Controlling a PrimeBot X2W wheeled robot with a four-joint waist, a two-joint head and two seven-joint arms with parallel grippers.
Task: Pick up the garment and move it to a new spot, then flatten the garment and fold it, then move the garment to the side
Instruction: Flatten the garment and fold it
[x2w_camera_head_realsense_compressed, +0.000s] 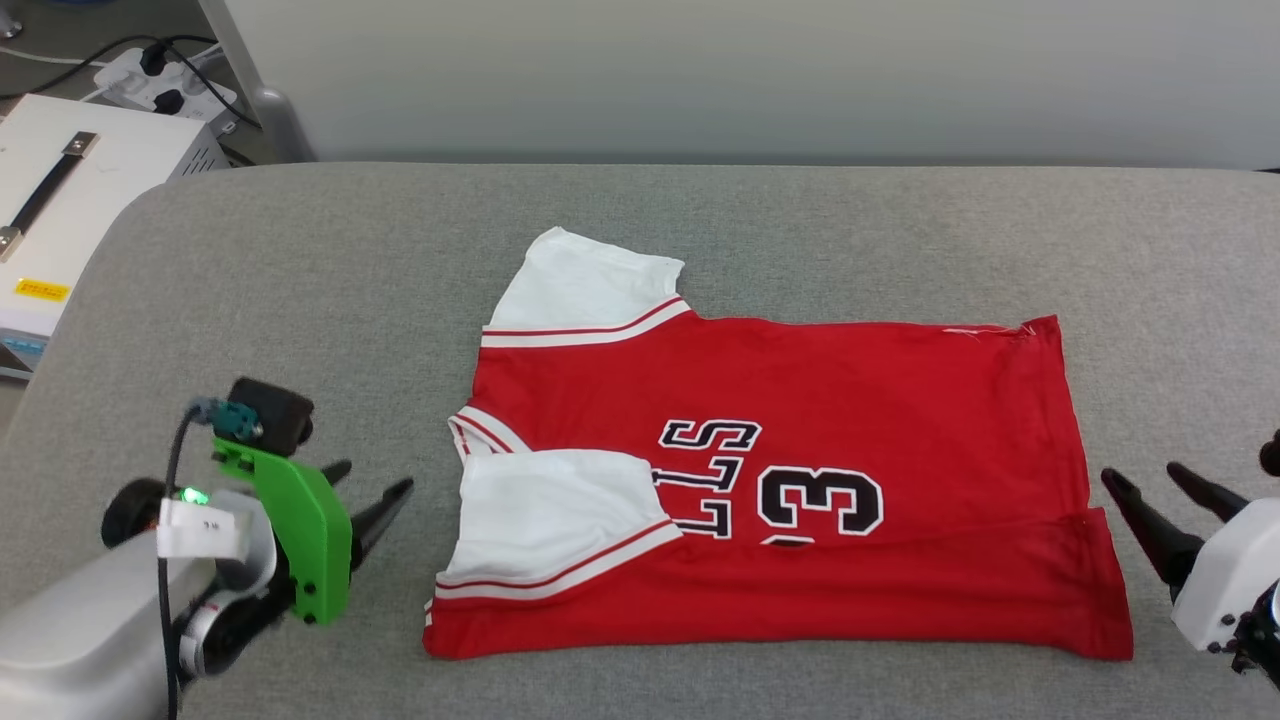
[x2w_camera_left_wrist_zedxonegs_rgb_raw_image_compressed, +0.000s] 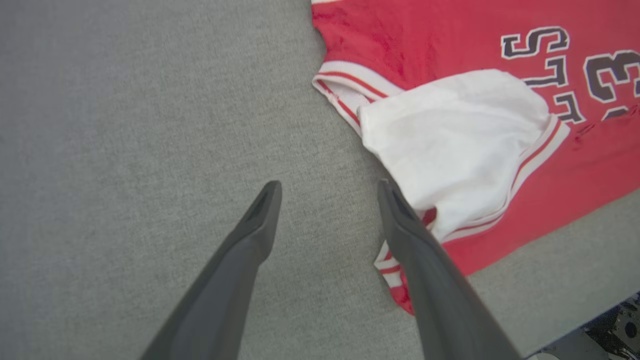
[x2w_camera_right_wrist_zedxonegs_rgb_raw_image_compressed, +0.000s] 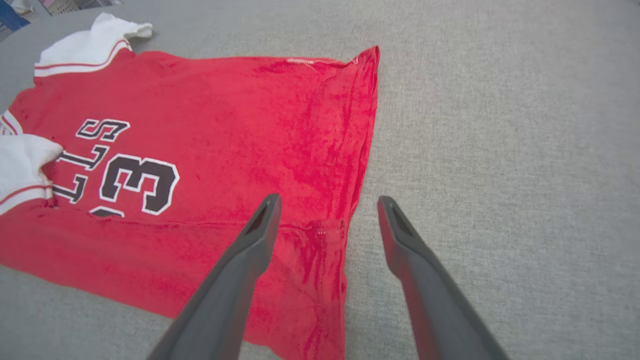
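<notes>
Shirt (x2w_camera_head_realsense_compressed: 850, 400) lies flat mid surface (x2w_camera_head_realsense_compressed: 300, 300), near long edge folded over, white sleeve (x2w_camera_head_realsense_compressed: 550, 515) atop red. Our left jaws open, empty, just beside sleeve end; our right jaws open, empty, just beside hem (x2w_camera_head_realsense_compressed: 1068, 450).

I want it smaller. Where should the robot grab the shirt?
Probably the shirt's far side: left gripper takes the far sleeve from the left, right gripper the far hem corner from the right. The near edge is already folded; the far lies flat.

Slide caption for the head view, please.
Red garment lies partly folded on the grey surface, left gripper and right gripper beside it, jaws open.
</notes>
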